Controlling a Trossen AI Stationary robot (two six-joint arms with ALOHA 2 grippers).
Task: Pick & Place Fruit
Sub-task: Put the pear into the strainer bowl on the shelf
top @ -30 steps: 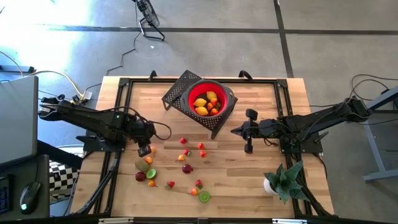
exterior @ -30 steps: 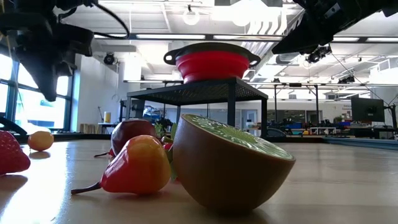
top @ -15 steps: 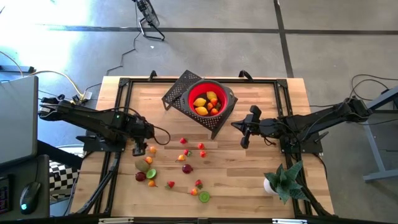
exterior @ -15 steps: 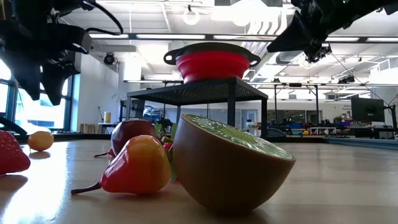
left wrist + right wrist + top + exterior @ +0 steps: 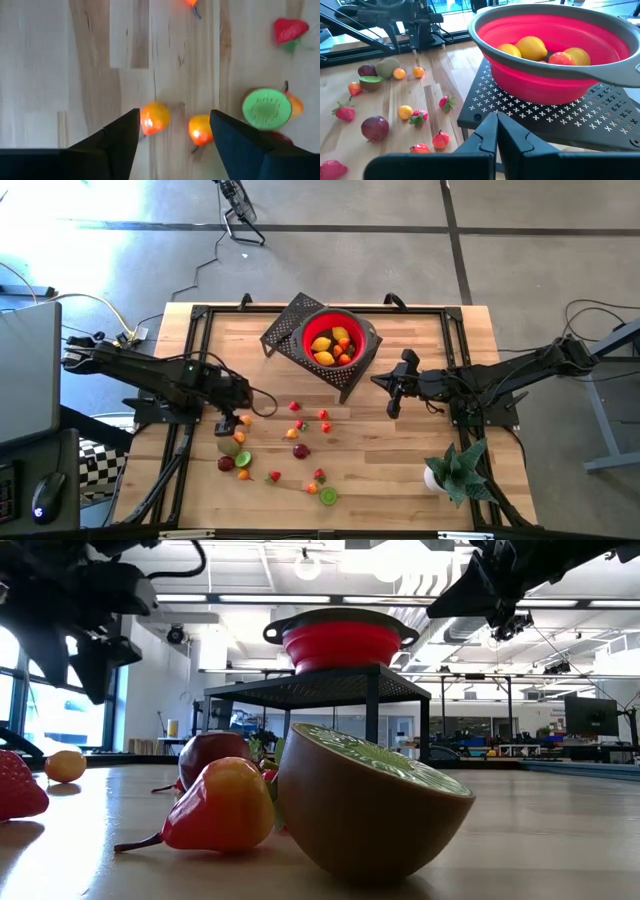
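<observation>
Two small orange fruits (image 5: 155, 118) lie side by side on the tabletop (image 5: 400, 470), one just inside a finger of the left gripper (image 5: 226, 423), whose fingers stand spread and hold nothing — we judge a pick being lined up. More fruit lies scattered nearby; several pieces already sit in the red bowl (image 5: 305, 330) on its black stand (image 5: 285, 320). The right gripper (image 5: 392, 400) waits beside the stand, fingers pressed together, empty.

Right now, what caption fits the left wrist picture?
Open left hand hovering over two small orange fruits on the wooden table.
</observation>
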